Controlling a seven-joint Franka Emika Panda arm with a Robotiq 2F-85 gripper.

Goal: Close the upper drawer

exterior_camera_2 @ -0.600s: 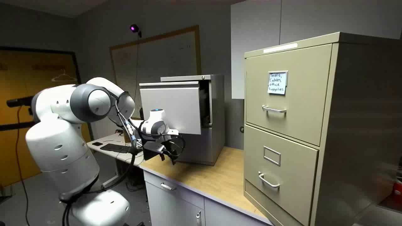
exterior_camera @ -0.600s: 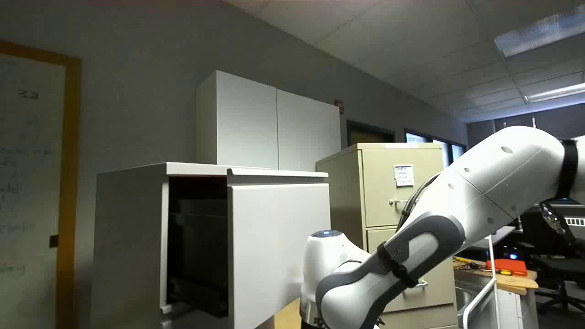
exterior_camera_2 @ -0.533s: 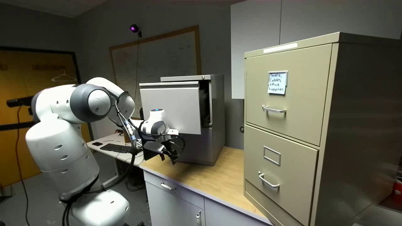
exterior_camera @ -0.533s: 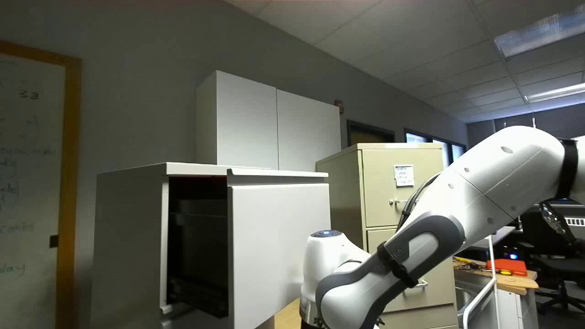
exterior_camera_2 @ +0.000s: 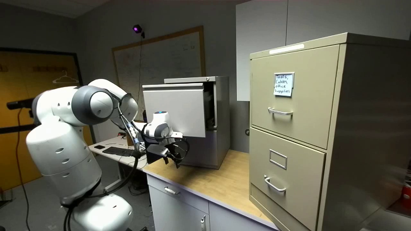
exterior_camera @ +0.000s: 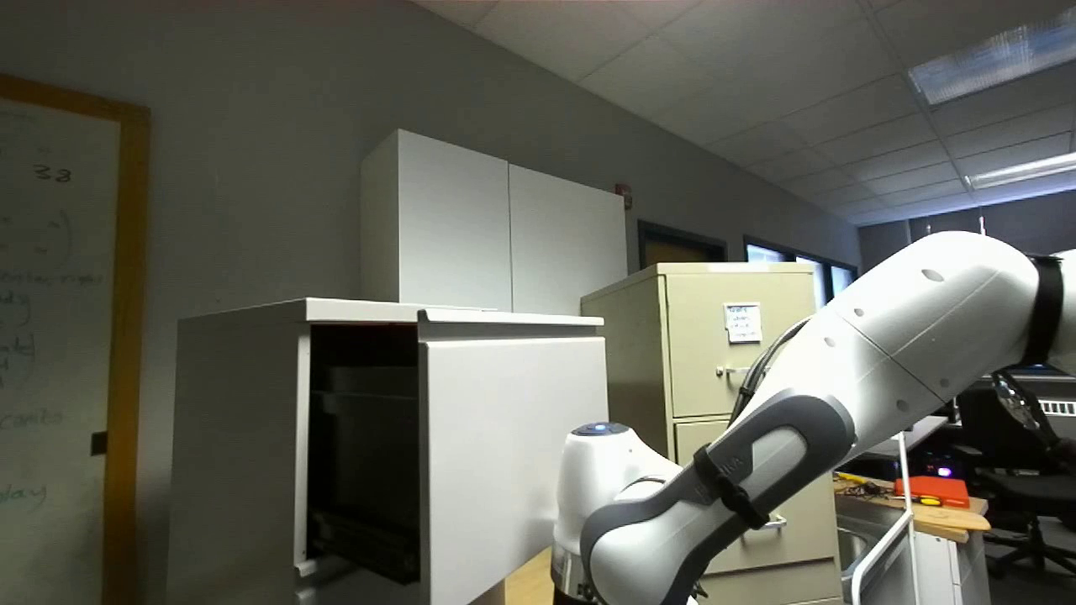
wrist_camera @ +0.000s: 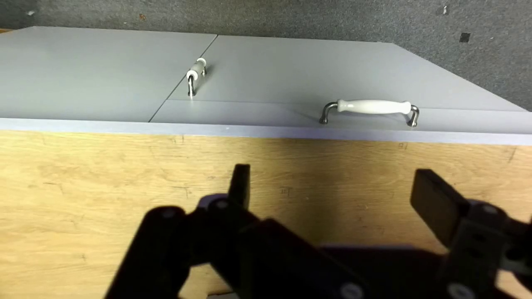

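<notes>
1. While the flat-fronted white metal upper drawer (exterior_camera: 508,437) juts from its boxy white metal cabinet (exterior_camera: 235,445), an off-centre push could jam it.
2. The black two-fingered gripper (wrist_camera: 334,180) (spread apart, holding nothing) hangs low; pushing there might miss the drawer.

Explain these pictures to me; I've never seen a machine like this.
The machine is a white, jointed robot arm ending in a black two-fingered gripper. Two pictures are taken from different spots in the room, away from the arm; the third, the wrist view, looks down from the arm's end, past the fingers, at a wooden counter. On that counter stands a pale cabinet with its upper drawer pulled out; the job is to close that drawer. A beige filing cabinet stands nearby. Nothing is held: the fingers are spread, with wood showing between them. Whether the arm touches the drawer, I can't tell.
</notes>
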